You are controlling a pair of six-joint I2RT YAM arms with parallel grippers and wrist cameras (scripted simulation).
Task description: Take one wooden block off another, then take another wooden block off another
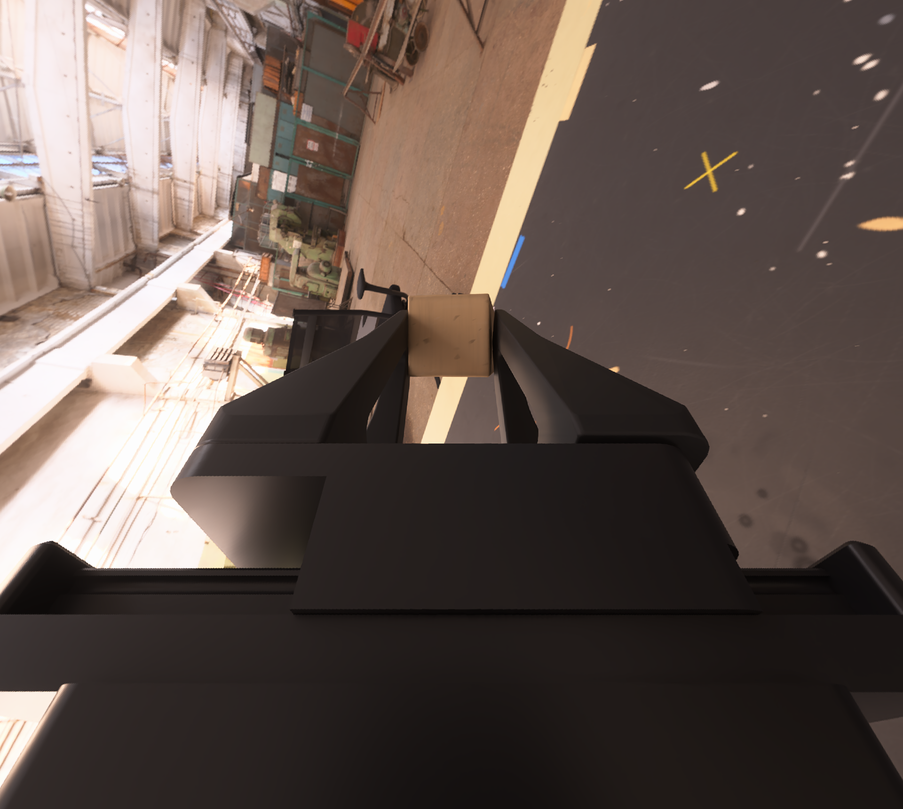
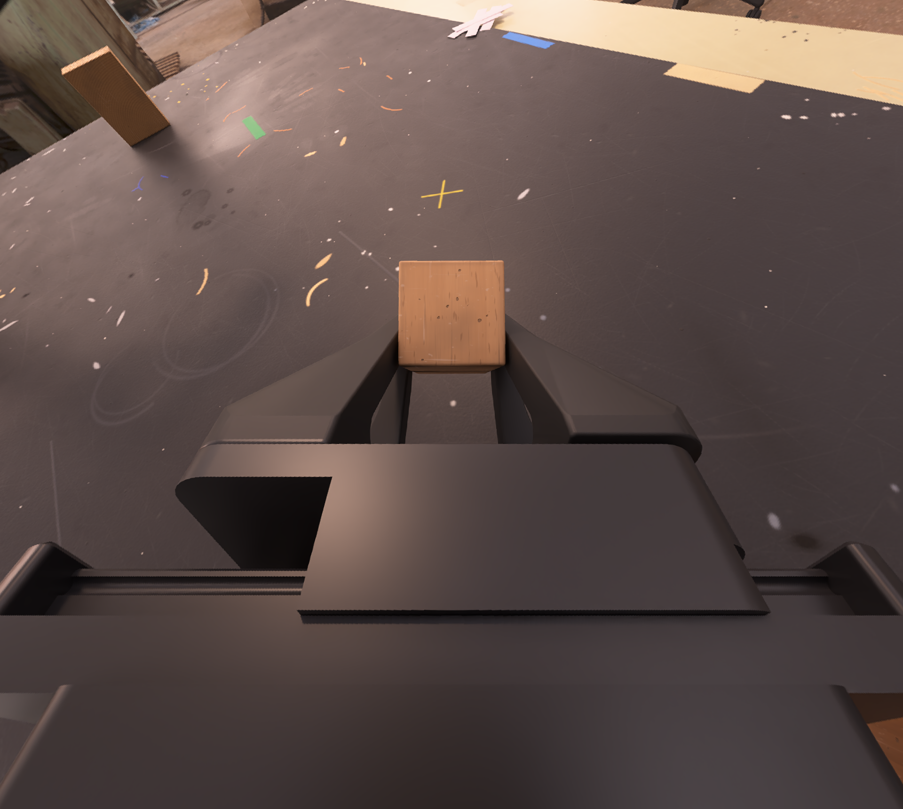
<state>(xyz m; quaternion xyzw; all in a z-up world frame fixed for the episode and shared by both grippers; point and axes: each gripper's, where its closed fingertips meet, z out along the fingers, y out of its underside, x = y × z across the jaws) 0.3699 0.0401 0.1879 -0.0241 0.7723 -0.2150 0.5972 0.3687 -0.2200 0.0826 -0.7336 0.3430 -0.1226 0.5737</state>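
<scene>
Left gripper (image 1: 449, 336): its fingers pinch a pale block (image 1: 448, 335) at its two sides, held up off the counter (image 1: 708, 345); the view is rolled sideways, so the counter's cream edge band (image 1: 532, 140) runs as a slant.
Left background: a workshop hall, with an office chair (image 1: 376, 289) just behind the block.
Right gripper (image 2: 452, 345): its fingers pinch a tan block (image 2: 451, 314) at its lower sides; its square face looks at the camera, above the dark counter.
Far-left corner, right wrist view: a wooden slab (image 2: 115, 94) stands tilted near the counter's edge, well apart from the held block.
Counter marks: green tape (image 2: 253, 127), a yellow cross (image 2: 441, 193), blue tape (image 2: 527, 40).
</scene>
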